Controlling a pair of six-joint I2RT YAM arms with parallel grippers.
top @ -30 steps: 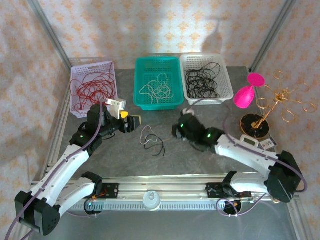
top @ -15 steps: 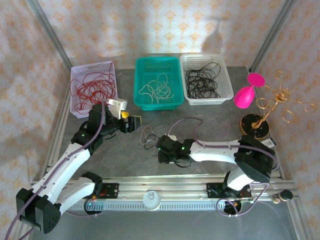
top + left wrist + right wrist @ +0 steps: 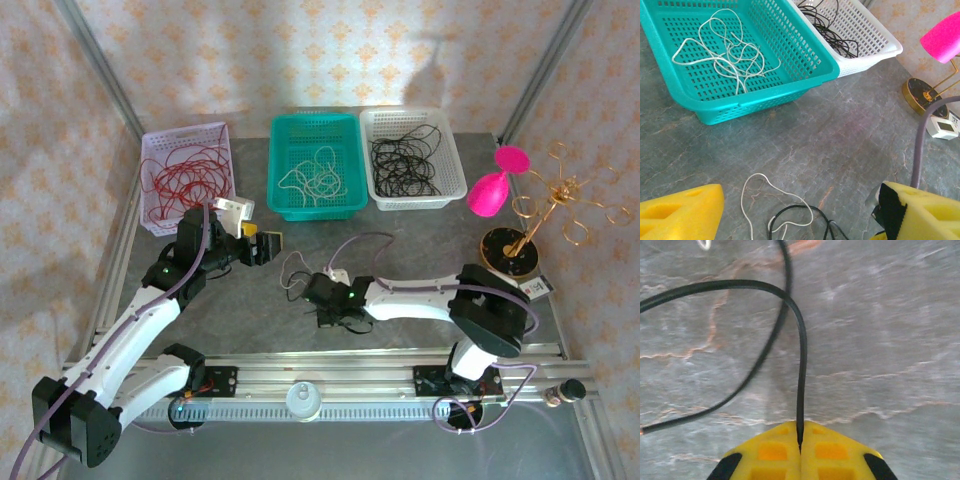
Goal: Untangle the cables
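Note:
A small tangle of cables (image 3: pixel 291 268) lies on the grey table between the two arms. In the left wrist view it is a white cable (image 3: pixel 757 174) looped across a black cable (image 3: pixel 792 206). My right gripper (image 3: pixel 322 300) is down at the tangle's right side. Its yellow fingers are shut on the black cable (image 3: pixel 802 355), which runs out from between the tips (image 3: pixel 800 432) and curves left. My left gripper (image 3: pixel 268 245) hovers just left of the tangle. It stands open (image 3: pixel 800 220), its wide-apart yellow fingers (image 3: pixel 685 212) holding nothing.
Three baskets line the back: a lilac one (image 3: pixel 160 140) with red wires, a teal one (image 3: pixel 275 170) with white wires, a white one (image 3: pixel 455 170) with black wires. A pink object (image 3: pixel 495 190) and a gold wire stand (image 3: pixel 545 200) are at the right.
My right arm swung left from the middle right of the table to the tangle and its fingers closed on the black cable. The left arm stayed put.

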